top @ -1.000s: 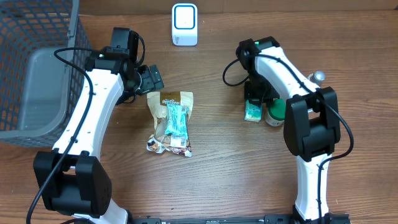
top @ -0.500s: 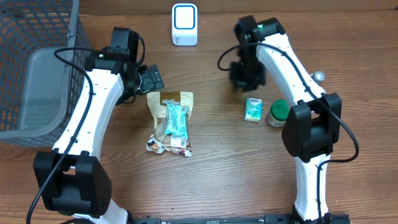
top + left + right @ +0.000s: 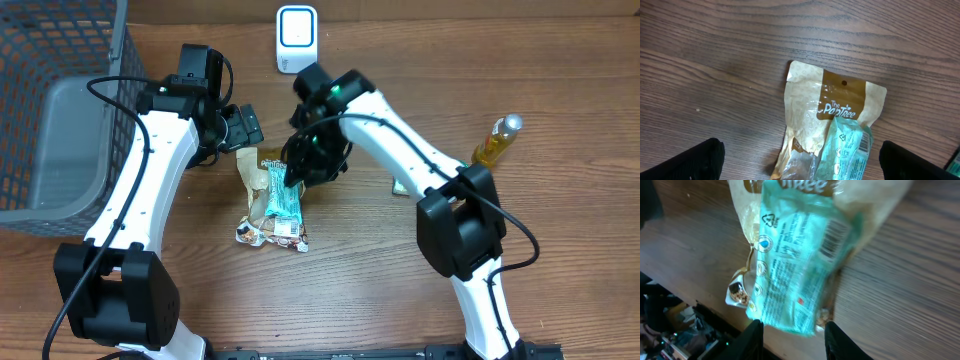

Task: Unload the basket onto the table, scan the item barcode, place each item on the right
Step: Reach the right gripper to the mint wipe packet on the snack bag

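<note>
A teal packet (image 3: 282, 192) lies on a cream and brown snack pouch (image 3: 266, 160) in the middle of the table. Its barcode (image 3: 837, 232) faces up in the right wrist view, and the same barcode (image 3: 865, 142) shows in the left wrist view. My right gripper (image 3: 303, 165) hovers just over the packet's right side, jaws partly apart, with only the end of the teal packet (image 3: 795, 275) reaching toward the gap. My left gripper (image 3: 243, 128) stands wide open beyond the pouch's top edge, holding nothing. The white scanner (image 3: 297, 38) stands at the back.
A dark wire basket (image 3: 60, 60) with a grey bin (image 3: 70, 150) fills the left side. A yellow bottle (image 3: 497, 140) stands at the right. A small teal box (image 3: 398, 186) peeks out beside my right arm.
My right arm has swung from the right side of the table across to the teal packet, its jaws widening on the way. The left arm has not moved.
</note>
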Action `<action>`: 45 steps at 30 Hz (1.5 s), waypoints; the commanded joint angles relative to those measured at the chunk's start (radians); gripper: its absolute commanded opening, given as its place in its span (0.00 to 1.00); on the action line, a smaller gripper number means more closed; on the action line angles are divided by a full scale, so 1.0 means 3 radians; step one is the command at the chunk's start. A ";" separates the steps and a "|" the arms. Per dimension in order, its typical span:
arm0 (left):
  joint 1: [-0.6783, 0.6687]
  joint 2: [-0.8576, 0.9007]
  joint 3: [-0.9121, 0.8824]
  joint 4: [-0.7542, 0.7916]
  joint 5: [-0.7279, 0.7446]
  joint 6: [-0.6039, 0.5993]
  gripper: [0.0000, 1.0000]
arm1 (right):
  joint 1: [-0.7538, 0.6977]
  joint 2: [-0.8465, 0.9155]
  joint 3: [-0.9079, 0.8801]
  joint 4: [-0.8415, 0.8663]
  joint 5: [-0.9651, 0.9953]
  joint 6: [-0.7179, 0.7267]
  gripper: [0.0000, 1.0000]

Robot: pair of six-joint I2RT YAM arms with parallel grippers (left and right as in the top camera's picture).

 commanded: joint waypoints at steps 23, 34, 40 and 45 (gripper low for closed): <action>-0.0020 0.0008 0.0050 0.0004 -0.0001 0.0039 1.00 | -0.0023 -0.0140 -0.0197 0.0270 0.0116 0.0034 0.04; -0.0020 0.0008 0.0050 0.0004 -0.0001 0.0038 1.00 | -0.0412 -0.0197 -0.0214 0.0114 0.0757 -0.0043 0.07; -0.0020 0.0008 0.0050 0.0004 -0.0001 0.0039 1.00 | -0.0336 -0.0197 -0.0214 0.0116 0.0544 -0.0042 0.34; -0.0022 0.0008 0.0050 0.0004 -0.0001 0.0039 1.00 | -0.0158 -0.0197 -0.0216 0.0121 0.0460 -0.0043 0.53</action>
